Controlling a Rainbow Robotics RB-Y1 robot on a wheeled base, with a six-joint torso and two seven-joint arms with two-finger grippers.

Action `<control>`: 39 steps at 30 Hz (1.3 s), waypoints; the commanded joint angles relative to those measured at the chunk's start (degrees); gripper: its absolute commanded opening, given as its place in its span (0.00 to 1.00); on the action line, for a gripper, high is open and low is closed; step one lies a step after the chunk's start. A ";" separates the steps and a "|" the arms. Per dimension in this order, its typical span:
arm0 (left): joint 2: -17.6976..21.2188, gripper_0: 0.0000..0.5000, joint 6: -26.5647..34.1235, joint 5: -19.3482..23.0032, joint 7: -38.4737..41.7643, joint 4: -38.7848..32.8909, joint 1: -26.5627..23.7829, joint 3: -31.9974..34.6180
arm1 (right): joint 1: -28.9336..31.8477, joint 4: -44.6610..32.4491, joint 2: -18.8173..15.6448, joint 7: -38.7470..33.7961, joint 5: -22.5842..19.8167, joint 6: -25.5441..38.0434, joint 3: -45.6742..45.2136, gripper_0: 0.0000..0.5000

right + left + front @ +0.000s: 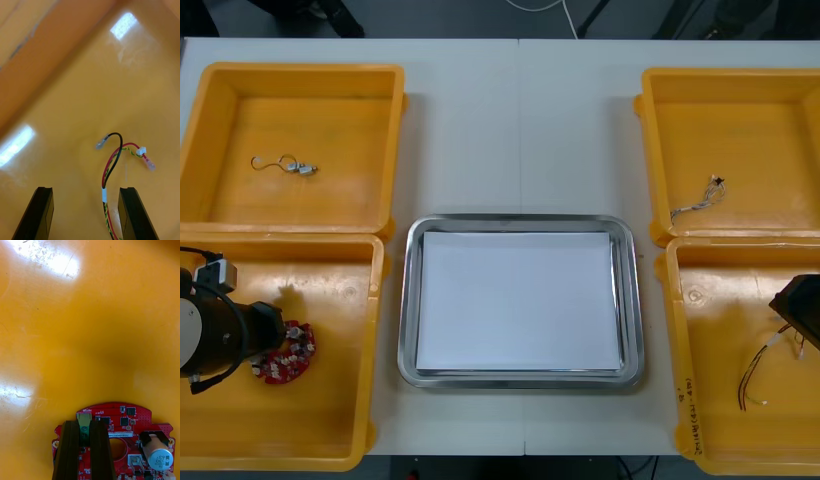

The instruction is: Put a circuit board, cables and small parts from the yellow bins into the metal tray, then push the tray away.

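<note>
Front view: left gripper (84, 424) in the near-left yellow bin (330, 430), fingers clamped on the red circuit board (125, 419); metal tray (408, 300), white inside, mid-table; right gripper (84, 193) in the near-right yellow bin (710, 400), fingers spread either side of the red and yellow cable (104, 194).

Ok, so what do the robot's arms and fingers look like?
The left arm is a thick black cylinder with a thin black cable looped beside it and a small whitish block on top. The right arm is black too. The fingers are flat black bars with squared tips.
</note>
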 commanded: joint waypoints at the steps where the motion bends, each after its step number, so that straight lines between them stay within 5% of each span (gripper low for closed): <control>1: -0.71 0.00 -0.58 -0.66 4.47 -0.40 1.45 -0.84 | 1.96 0.63 1.07 -1.89 0.45 -1.20 1.27 1.00; 9: -0.62 0.00 0.57 -0.75 4.12 -0.40 0.04 0.04 | 2.14 4.14 1.78 -1.81 2.12 -5.25 2.76 1.00; 34: 4.04 0.00 22.54 2.85 1.83 -5.41 -12.53 5.14 | 3.54 5.29 1.78 -2.51 2.64 -6.74 5.31 1.00; 39: 5.71 0.00 22.85 4.17 0.96 -8.66 -13.23 4.96 | 3.81 5.29 1.78 -2.60 3.35 -6.74 5.58 1.00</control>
